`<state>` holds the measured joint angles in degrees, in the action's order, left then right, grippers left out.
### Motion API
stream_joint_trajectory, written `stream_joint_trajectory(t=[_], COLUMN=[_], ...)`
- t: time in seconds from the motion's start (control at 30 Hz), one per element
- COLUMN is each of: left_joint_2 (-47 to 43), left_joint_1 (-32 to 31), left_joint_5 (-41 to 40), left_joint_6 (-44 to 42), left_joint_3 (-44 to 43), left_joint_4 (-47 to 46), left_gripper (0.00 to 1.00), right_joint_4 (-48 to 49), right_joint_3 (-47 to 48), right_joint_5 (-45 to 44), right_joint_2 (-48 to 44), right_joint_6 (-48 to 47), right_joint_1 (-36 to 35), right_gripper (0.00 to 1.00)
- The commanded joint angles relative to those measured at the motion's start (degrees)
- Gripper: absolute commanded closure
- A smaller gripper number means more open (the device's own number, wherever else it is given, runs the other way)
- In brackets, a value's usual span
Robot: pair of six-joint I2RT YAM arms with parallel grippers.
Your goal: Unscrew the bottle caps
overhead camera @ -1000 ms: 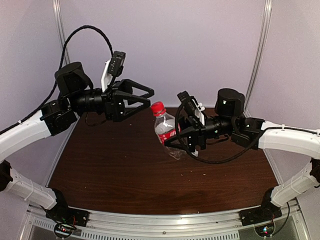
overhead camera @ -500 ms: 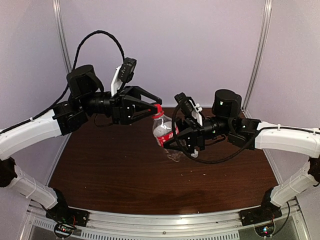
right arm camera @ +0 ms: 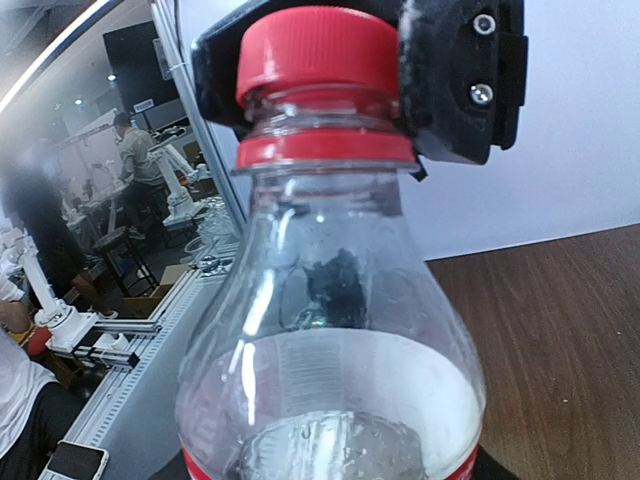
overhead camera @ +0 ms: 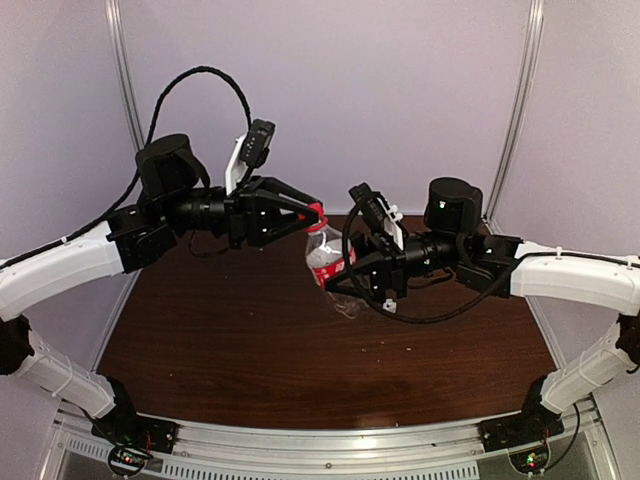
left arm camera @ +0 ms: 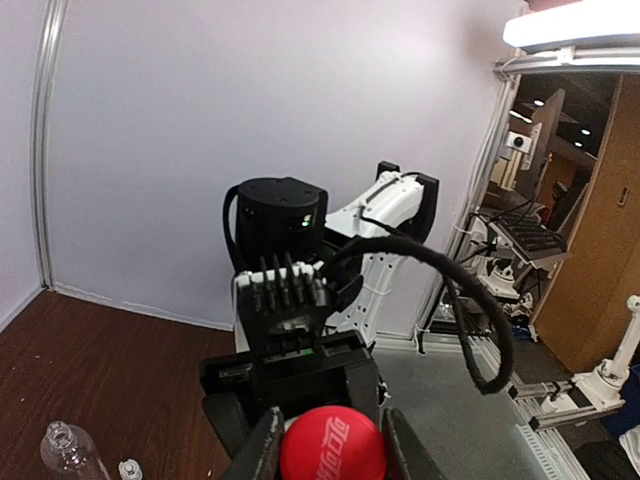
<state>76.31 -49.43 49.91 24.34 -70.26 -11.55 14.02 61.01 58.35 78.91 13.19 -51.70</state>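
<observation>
Above the brown tabletop (overhead camera: 250, 340), the right fingers (overhead camera: 352, 267) pinch the lower body of the red-labelled bottle (overhead camera: 326, 255), which hangs tilted in the air. Its red cap (right arm camera: 315, 50) is on, and the left fingers (left arm camera: 262, 452) press against it, 1 on each side. Farther off, the 2nd bottle (left arm camera: 68, 450) stands uncapped on the tabletop, a white cap (left arm camera: 129, 468) just beside it

Pale wall (overhead camera: 400, 90), dark wooden table (overhead camera: 250, 340)
</observation>
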Motion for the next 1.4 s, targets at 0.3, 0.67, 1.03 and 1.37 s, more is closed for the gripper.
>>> stream_joint_trajectory(t=[0.3,0.67,1.03,1.37], left_joint_2=[-2.3,-1.56,-3.42,-9.85], left_joint_1=[-4.57,-5.35,-3.5,-1.08], left_joint_5=[-41.01,-40.83,-33.25,-37.95], left_joint_6=[8.08,7.11,2.8,-3.45], left_joint_3=[-5.58,-6.65,-5.68,-1.95], left_joint_4=[16.94,16.25,14.36,20.91], left_gripper=[0.89,0.63,0.24,0.24], right_joint_4=[-10.35,-9.52,-7.09,-7.26], right_joint_3=[3.03,1.41,0.04,-2.92], right_joint_5=[-33.35,-31.43,-22.55,-24.95], right_joint_2=[-2.62,-3.62,-4.44,-7.64], right_joint_6=[-5.29,-6.15,-6.71,-5.87], right_joint_1=[0.03,-0.15,-0.15,1.05], right_gripper=[0.64,0.65,0.65,0.65])
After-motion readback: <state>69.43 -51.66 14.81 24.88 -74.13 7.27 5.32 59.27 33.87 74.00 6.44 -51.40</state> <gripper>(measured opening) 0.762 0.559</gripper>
